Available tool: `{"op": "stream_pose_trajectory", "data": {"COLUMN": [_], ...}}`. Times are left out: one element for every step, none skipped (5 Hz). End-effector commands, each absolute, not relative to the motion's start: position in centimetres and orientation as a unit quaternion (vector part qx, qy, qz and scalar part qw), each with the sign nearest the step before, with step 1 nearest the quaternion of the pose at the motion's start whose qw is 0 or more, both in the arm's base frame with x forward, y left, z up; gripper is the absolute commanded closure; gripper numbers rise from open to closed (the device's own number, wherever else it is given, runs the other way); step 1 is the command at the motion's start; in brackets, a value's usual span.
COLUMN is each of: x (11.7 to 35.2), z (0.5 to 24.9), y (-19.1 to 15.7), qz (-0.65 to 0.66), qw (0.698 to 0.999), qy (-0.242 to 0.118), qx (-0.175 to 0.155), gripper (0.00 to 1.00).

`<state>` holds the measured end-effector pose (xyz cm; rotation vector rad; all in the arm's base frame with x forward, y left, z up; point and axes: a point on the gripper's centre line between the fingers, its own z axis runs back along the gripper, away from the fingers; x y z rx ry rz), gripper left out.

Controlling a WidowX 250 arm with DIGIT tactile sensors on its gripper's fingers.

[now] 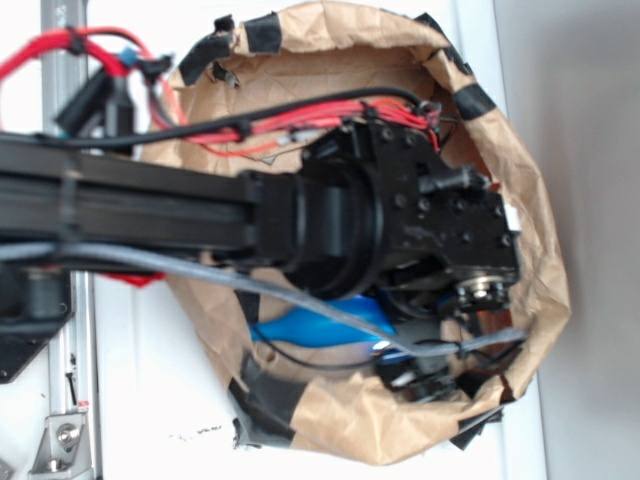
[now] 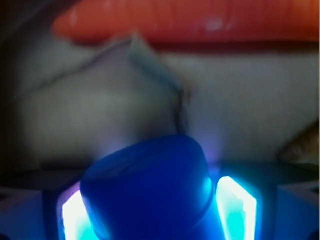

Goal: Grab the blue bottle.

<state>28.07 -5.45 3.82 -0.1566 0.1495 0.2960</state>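
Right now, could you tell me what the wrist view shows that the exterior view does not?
Only the wrist view shows the orange carrot lying across the top of the picture, and the gripper with a lit finger close on either side of the blue bottle. Only the exterior view shows the brown paper bag with black tape on its rim, the black arm reaching into it, and the red wires. Both show the blue bottle.

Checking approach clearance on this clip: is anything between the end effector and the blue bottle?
Nothing visible. In the wrist view the blue bottle already sits between the end effector fingers, which flank it on both sides. The orange carrot lies beyond it, out of the way.
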Motion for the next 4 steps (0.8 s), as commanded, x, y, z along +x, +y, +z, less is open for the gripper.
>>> {"op": "stream_pose_trajectory", "data": {"x": [27.1, 26.6, 26.8, 25.3], "z": [16.2, 21.6, 25.2, 25.3], "y": [0.6, 3.0, 2.9, 2.8], "qz": [0.017, 0.009, -0.062, 0.021], "qw": [0.999, 0.996, 0.992, 0.995], "qy": [-0.041, -0.059, -0.045, -0.057], "qx": [0.022, 0.07, 0.099, 0.08], "gripper": [1.0, 1.0, 1.0, 1.0]}}
